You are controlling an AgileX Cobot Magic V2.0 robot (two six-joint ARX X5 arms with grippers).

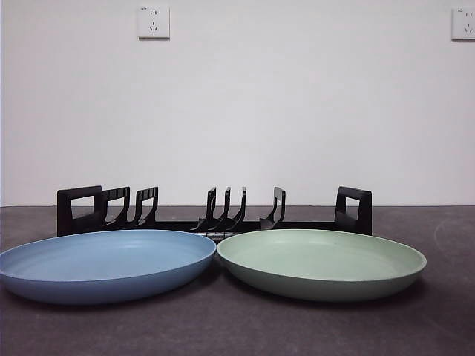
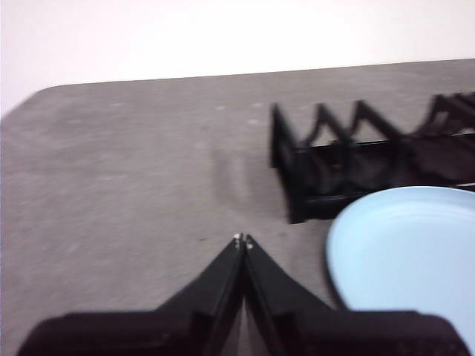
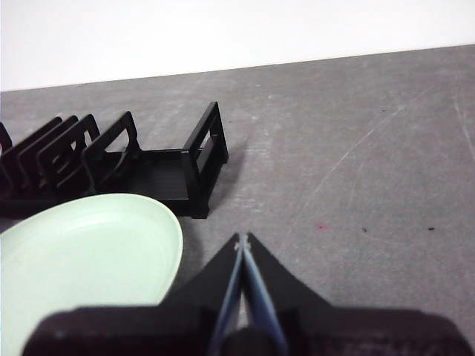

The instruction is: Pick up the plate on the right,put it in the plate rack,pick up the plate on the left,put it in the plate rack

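Observation:
Two plates lie flat side by side on the dark table: a blue plate (image 1: 104,261) on the left and a green plate (image 1: 320,259) on the right, their rims almost touching. Behind them stands the long black plate rack (image 1: 215,215) with nothing in its dividers. My left gripper (image 2: 243,239) is shut and holds nothing, hovering over bare table beside the blue plate (image 2: 408,259) and the rack's end (image 2: 297,174). My right gripper (image 3: 243,238) is likewise shut with nothing in it, beside the green plate (image 3: 82,259) and the rack's other end (image 3: 200,159). Neither arm shows in the front view.
A white wall with two power sockets (image 1: 154,22) rises behind the table. Grey tabletop (image 3: 356,148) stretches to the outside of each plate and in front of them.

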